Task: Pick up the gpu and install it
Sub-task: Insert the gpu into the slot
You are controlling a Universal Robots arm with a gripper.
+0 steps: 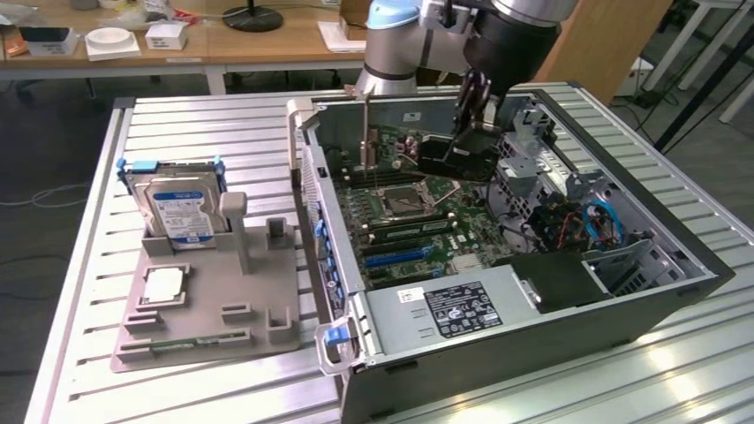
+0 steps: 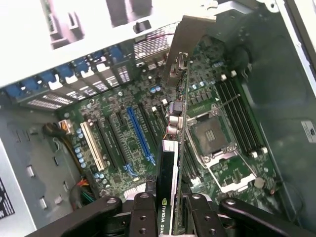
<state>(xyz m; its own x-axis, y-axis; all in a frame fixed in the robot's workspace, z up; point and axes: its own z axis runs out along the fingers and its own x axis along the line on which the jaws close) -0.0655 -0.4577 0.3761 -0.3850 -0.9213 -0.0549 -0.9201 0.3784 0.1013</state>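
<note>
Right now you are in the install step: the gripper [image 1: 471, 132] has its jaws clamped on the gpu [image 1: 448, 159], which hangs on edge inside the open computer case [image 1: 659, 291], above the motherboard [image 1: 407, 221]. From the wrist you see the fingers [image 2: 143, 212] pinching the card's near end. Its metal bracket [image 2: 185, 44] points at the case's rear openings, and its line runs between the blue slot [image 2: 140, 133] and the CPU socket [image 2: 210, 133]. Whether its edge touches the board you cannot tell. By my reading, seating calls for the connector edge square over a slot and the bracket matched to a rear opening before any push. You can read "NVIDIA" and "QUA" on the card; the power supply label [image 1: 454, 309] and the blue label on the hard drive [image 1: 177, 212] are too small to read
</note>
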